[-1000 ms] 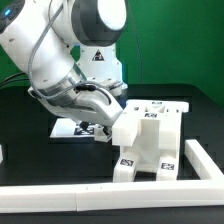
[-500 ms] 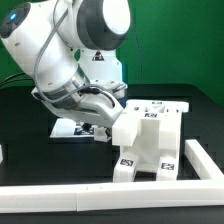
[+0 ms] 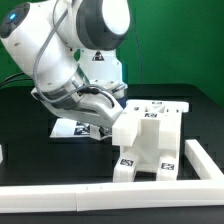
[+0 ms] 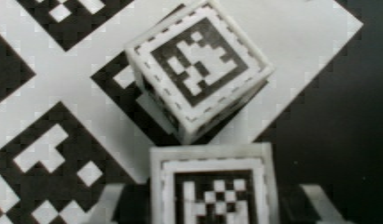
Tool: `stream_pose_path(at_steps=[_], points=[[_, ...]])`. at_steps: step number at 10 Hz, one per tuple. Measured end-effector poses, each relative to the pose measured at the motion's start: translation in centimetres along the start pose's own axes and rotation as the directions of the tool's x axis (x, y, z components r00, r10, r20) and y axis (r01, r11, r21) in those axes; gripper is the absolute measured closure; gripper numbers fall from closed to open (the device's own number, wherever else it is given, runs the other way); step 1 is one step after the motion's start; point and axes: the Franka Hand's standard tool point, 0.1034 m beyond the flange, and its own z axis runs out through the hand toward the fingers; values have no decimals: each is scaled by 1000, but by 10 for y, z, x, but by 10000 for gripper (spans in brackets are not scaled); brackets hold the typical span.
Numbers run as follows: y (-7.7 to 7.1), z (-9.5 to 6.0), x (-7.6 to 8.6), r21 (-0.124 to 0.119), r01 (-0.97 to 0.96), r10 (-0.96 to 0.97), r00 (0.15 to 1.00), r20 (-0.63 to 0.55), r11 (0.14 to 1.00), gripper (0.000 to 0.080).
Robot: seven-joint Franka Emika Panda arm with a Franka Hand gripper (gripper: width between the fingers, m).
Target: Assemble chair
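Chair piece (image 4: 206, 188), white and tagged, sits between the fingers of the end effector (image 3: 97, 124) over the marker board (image 3: 68, 129), beside the part-built chair (image 3: 148, 140); whether they clamp it, I cannot tell.

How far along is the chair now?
Done: several white parts stand joined as a partial chair. In hand: the gripper sits low at the marker board, around a small tagged part; a firm grip is not clear. Left: joining that part to the chair.
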Motion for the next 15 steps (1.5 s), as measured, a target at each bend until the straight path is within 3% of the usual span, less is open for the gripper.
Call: stream_pose_path(at_steps=[4,8,11,12,14,15], points=[[29,-41,34,26,89,-88,995,-50,996,518],[30,-40,34,26,81,-79,996,-47,996,518],[47,-56,64,21,84,-84,996,-8,996,518],[54,-54,69,19,68,-68,998,-3,998,517],[54,-54,70,19,67,-67,998,-5,998,517],[55,-54,70,19,66,-66,998,-4,998,447]])
